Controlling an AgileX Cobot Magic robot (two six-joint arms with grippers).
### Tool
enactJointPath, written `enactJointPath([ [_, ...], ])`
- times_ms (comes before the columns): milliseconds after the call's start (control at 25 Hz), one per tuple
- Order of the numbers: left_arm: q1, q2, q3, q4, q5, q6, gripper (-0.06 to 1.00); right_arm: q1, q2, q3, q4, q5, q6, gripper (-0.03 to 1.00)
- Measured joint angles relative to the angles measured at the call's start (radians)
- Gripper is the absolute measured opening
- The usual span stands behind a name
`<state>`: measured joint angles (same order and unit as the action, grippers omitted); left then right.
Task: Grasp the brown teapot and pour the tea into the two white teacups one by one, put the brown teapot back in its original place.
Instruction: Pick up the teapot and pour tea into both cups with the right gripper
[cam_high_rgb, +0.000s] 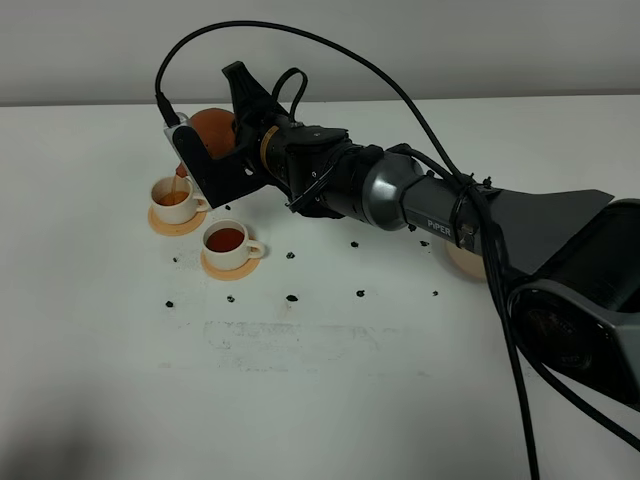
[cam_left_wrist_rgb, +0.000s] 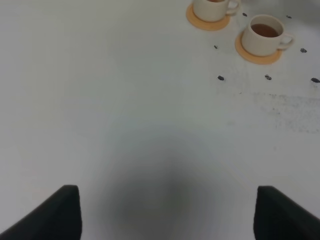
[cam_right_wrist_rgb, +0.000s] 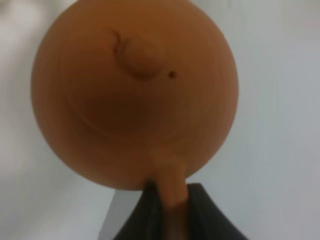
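My right gripper reaches across to the left and is shut on the loop handle of the brown teapot. The teapot is tilted, and a thin stream of tea falls into the far-left white teacup. The second teacup, closer to the middle, holds dark tea. In the right wrist view the teapot fills the picture, its handle pinched in the gripper. The cream saucer peeks out behind the right arm. My left gripper is open over bare table, with both teacups far ahead of it.
Each cup stands on an orange coaster. Small black marks dot the white table around the cups. A black cable arcs over the right arm, whose base fills the right edge.
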<state>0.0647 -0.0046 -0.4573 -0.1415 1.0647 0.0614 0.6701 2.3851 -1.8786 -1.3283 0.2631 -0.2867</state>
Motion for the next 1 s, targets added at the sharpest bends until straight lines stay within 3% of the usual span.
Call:
enactJointPath([
  [1000,0.000,0.000,0.000,0.000,0.000,-0.002,0.67,0.000,0.000,0.000,-0.107,-0.002,0.004,0.09],
])
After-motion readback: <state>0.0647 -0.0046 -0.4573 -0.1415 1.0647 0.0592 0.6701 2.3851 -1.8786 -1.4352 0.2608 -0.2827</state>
